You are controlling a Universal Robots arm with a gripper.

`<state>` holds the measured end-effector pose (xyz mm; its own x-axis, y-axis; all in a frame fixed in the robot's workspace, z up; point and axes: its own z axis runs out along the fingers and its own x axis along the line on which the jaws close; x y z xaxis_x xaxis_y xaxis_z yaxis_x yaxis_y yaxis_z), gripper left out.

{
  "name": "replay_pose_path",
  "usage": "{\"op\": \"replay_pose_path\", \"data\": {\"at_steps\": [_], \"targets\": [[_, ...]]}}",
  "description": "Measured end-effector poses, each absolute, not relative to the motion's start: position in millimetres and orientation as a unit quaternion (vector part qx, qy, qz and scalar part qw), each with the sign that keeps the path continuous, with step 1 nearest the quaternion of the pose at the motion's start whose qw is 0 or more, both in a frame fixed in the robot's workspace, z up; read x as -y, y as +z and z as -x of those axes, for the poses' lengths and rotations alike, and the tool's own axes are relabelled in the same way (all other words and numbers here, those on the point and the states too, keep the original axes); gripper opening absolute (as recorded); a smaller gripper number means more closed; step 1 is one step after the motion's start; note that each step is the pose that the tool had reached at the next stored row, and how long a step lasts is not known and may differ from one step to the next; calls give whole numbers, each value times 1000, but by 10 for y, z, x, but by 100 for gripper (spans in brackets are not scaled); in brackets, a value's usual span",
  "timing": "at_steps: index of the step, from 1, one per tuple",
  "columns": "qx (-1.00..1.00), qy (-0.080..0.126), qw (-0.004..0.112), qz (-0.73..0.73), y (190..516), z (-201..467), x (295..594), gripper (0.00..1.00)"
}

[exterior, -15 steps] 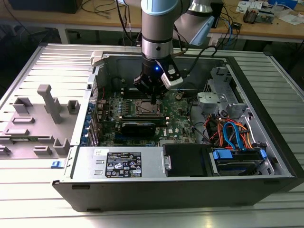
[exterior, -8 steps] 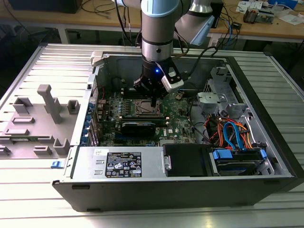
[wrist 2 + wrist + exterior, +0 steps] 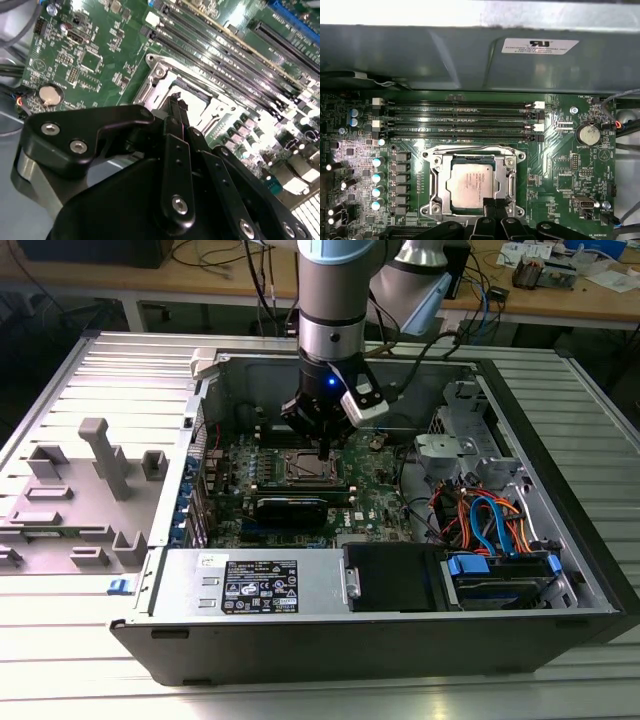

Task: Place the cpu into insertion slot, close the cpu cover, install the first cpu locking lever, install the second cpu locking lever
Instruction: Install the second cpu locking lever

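A: Working left to right across the exterior view: grey moulded fixture tray (image 3: 80, 500) lying on the ribbed bench (image 3: 60, 640); open grey computer case (image 3: 330, 630); green motherboard (image 3: 375, 490) inside.

B: Where is the chip?

A: The small square silver-topped cpu (image 3: 472, 186) is sitting in the dark-framed insertion slot (image 3: 436, 175), and the thin silvery metal cpu cover (image 3: 509, 170) is lying down around it. The black gripper (image 3: 489, 203) is hovering at the socket's edge, fingers drawn nearly together, carrying nothing I can see.

B: Handling?

A: Judging it light, rigid, fragile underneath; edges only. The cover looks stiff and springy.

B: Anything obscured?

A: The gripper body is covering the socket's near edge, so the locking levers' state is unclear.
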<state>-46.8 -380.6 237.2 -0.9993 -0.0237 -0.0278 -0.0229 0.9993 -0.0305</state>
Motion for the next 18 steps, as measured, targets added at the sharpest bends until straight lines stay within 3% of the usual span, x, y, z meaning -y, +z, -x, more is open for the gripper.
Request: {"op": "replay_pose_path", "data": {"at_steps": [10,18], "targets": [[-1000,-14,14,12,2372,479,4095,11],[-1000,-11,14,12,2374,572,4150,11]]}}
